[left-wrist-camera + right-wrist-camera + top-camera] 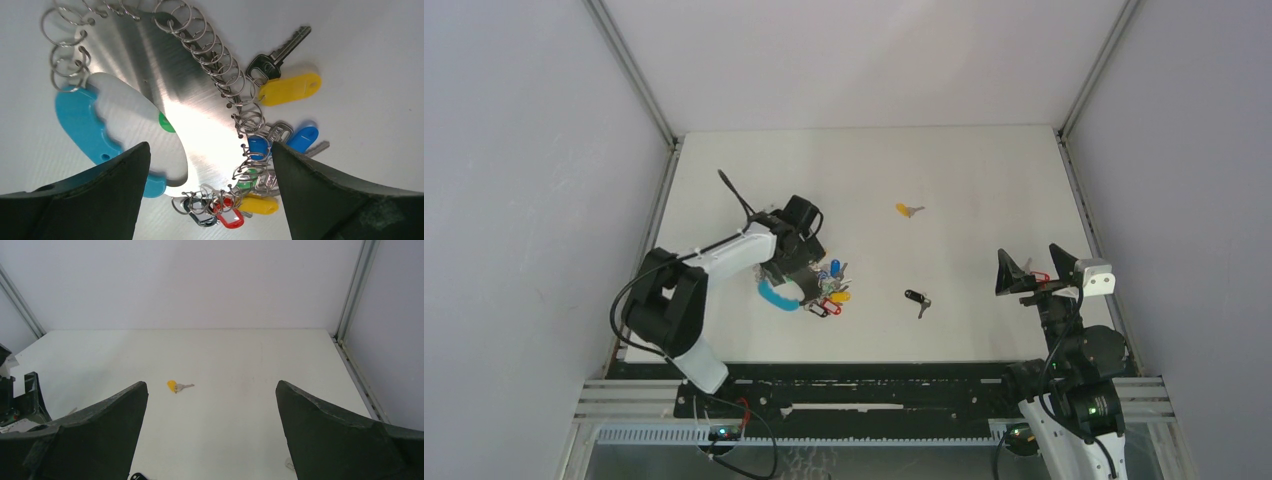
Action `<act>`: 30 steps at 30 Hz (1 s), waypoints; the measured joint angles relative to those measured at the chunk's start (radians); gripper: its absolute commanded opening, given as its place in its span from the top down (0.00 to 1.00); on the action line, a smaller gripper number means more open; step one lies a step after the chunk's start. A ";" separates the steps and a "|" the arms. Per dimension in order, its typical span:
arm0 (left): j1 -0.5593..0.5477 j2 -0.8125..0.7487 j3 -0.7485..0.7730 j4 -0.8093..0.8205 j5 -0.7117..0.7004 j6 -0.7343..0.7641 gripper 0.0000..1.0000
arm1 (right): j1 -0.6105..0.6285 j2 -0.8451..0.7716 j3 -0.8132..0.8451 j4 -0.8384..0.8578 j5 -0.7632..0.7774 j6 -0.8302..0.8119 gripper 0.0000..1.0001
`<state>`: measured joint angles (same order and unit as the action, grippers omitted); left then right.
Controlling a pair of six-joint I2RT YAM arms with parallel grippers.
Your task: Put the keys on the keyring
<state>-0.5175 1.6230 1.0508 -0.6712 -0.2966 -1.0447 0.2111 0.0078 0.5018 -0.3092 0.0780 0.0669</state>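
Left wrist view shows your left gripper (209, 146) spread wide just above the keyring (170, 85) and gripping nothing. The bunch lies flat on the surface (964, 170), left of centre, probably so loose keys can be brought to it. To its right lie the black-tagged key (917, 298) and, farther back, the yellow-tagged key (909, 210). Your right gripper (1034, 272) hangs released near the right edge.

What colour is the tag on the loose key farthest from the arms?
Yellow. That key shows best in the right wrist view.
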 measured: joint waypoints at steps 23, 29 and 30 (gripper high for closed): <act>-0.001 0.144 0.038 -0.008 0.021 -0.024 0.47 | 0.005 0.000 0.000 -0.001 -0.002 0.000 0.00; -0.018 0.144 0.038 0.030 0.007 0.101 0.53 | 0.005 0.000 0.018 -0.020 -0.032 0.010 0.00; -0.021 0.144 0.038 0.037 0.006 0.130 0.56 | 0.005 0.000 0.027 -0.027 -0.039 0.013 0.00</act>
<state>-0.5381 1.7668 1.0885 -0.6342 -0.2909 -0.9146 0.2165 0.0078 0.5293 -0.3363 0.0387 0.0803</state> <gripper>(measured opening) 0.561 0.997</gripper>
